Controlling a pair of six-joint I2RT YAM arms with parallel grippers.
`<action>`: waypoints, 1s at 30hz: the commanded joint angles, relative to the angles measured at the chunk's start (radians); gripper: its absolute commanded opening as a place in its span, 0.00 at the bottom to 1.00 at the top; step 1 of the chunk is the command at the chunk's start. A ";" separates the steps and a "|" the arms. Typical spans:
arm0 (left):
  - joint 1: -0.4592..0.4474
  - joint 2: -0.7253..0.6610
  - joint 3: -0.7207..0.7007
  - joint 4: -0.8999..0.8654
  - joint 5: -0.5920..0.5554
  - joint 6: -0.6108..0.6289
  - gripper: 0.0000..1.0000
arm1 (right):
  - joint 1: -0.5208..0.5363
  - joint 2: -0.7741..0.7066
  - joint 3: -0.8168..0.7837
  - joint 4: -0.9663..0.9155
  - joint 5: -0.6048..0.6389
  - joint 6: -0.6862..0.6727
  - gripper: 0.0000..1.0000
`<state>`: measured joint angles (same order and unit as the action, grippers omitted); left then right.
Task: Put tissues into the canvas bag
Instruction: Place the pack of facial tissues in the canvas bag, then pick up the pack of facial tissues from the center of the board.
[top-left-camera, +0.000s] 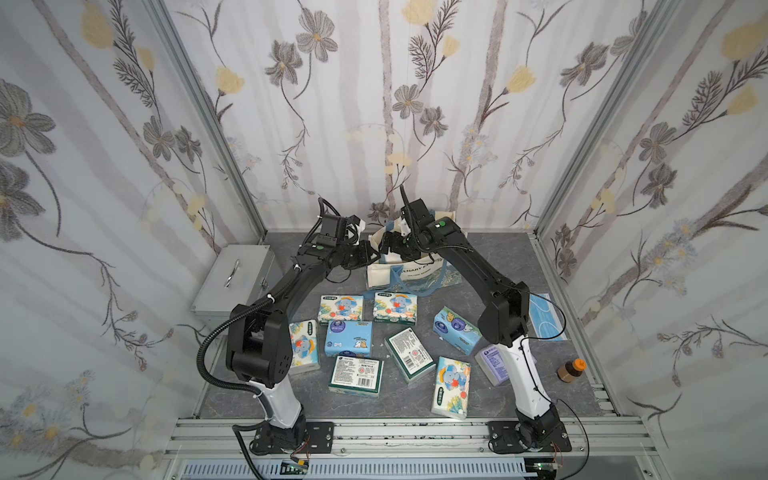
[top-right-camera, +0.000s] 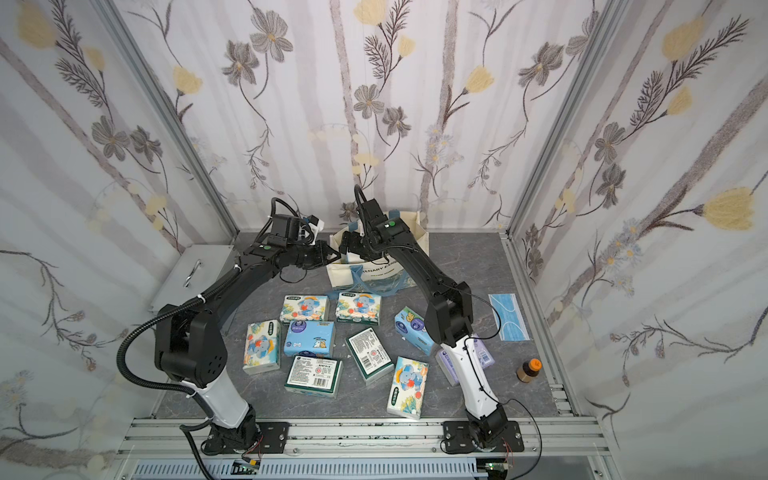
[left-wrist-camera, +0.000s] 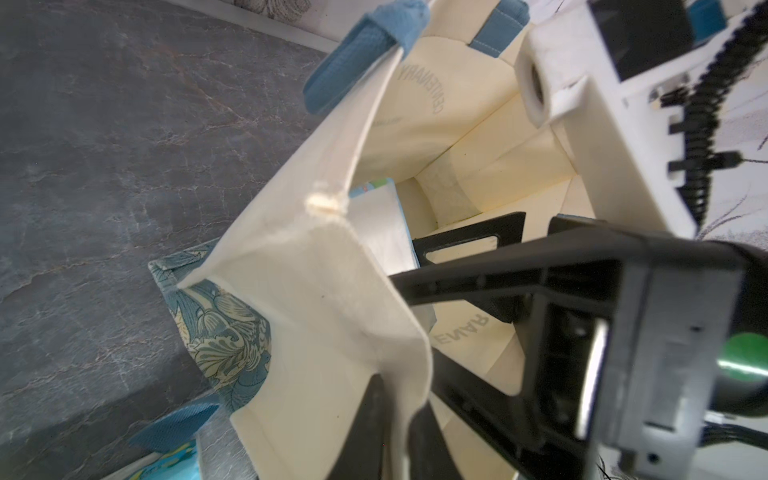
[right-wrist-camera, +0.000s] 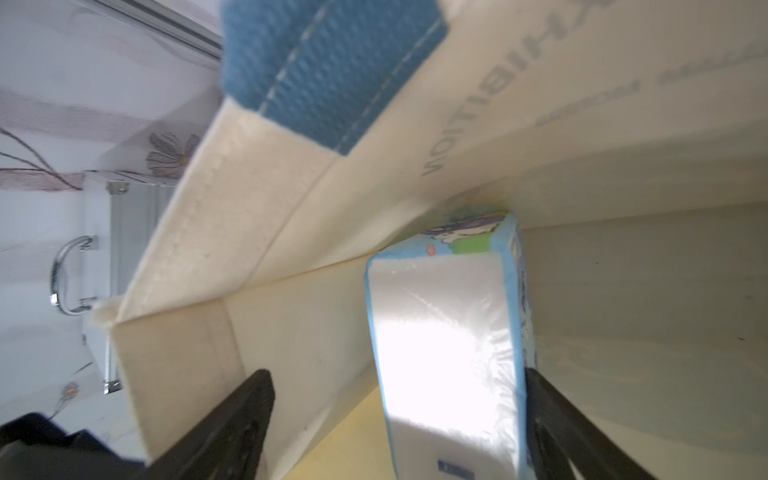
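You had both arms reaching to the canvas bag (top-left-camera: 399, 276), which stood upright at the back of the table (top-left-camera: 316, 399) with its mouth open.

Your right gripper (right-wrist-camera: 395, 374) was down inside the bag. Its jaws were spread wider than the light-blue tissue pack (right-wrist-camera: 444, 345) that stood on end between them. The pack sat close against one finger (right-wrist-camera: 552, 415) and well clear of the other, so nothing was clamped. Its far end rested in the fold where two of the bag's walls met, below the blue strap handle (right-wrist-camera: 332, 70).

Your left gripper (left-wrist-camera: 411, 415) was at the bag's rim on the side nearest that arm, with one finger outside the cloth and one inside. Whether the jaws were nipping the rim or only straddling it, I could not tell from the wrist view, and both top views showed too little of the fingertips.

Nine more packs (top-left-camera: 348, 338) lay loose on the table in front of the bag, between your two arms. They were elephant prints and light-blue wrappers, plus two green-edged packs (top-left-camera: 356, 376) lying label up. A lavender pack (top-left-camera: 490, 361) was partly hidden behind the right arm's white link.

Off to the sides, the grey metal case (top-left-camera: 232, 278) sat at the left edge and the blue face mask (top-left-camera: 546, 318) at the right edge. A small brown bottle (top-left-camera: 571, 370) stood nearer the front — apart from the mask.
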<state>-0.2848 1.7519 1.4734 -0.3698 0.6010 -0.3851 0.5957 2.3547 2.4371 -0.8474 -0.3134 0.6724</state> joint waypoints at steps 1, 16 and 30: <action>0.018 -0.013 0.008 -0.003 -0.028 0.012 0.48 | 0.004 0.000 0.008 0.062 -0.127 0.004 0.92; 0.064 -0.221 -0.081 0.001 -0.246 0.161 0.65 | -0.028 -0.380 -0.011 -0.240 0.020 -0.192 0.98; 0.059 -0.365 -0.243 0.190 -0.305 0.181 0.71 | -0.048 -1.089 -0.879 -0.233 0.012 -0.162 0.99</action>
<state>-0.2230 1.3937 1.2449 -0.2546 0.3119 -0.2195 0.5571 1.3128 1.6444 -1.0779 -0.2886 0.4896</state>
